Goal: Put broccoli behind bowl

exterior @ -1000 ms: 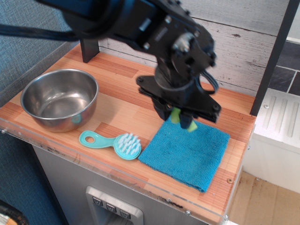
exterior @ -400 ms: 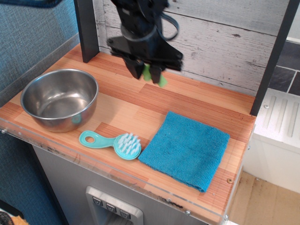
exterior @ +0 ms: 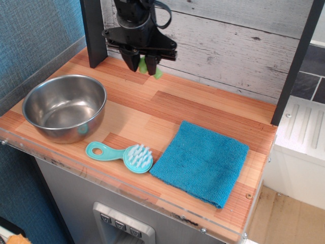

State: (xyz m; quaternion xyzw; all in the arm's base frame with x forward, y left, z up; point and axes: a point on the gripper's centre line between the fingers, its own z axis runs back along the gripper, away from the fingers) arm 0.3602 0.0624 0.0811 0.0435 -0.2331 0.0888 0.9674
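Note:
The shiny steel bowl (exterior: 64, 107) sits at the left front of the wooden counter. My black gripper (exterior: 143, 65) hangs at the back of the counter, close to the plank wall, behind and to the right of the bowl. It is shut on the small light-green broccoli (exterior: 151, 68), which pokes out between and below the fingers, held above the counter.
A teal scrub brush (exterior: 122, 154) lies in front of the bowl near the counter's front edge. A blue cloth (exterior: 200, 161) lies at the front right. A dark post (exterior: 94, 33) stands at the back left, another dark post (exterior: 295, 61) at the right.
My gripper has carried the broccoli from above the blue cloth to the back left, toward the wall behind the bowl. Bowl, brush and cloth have not moved.

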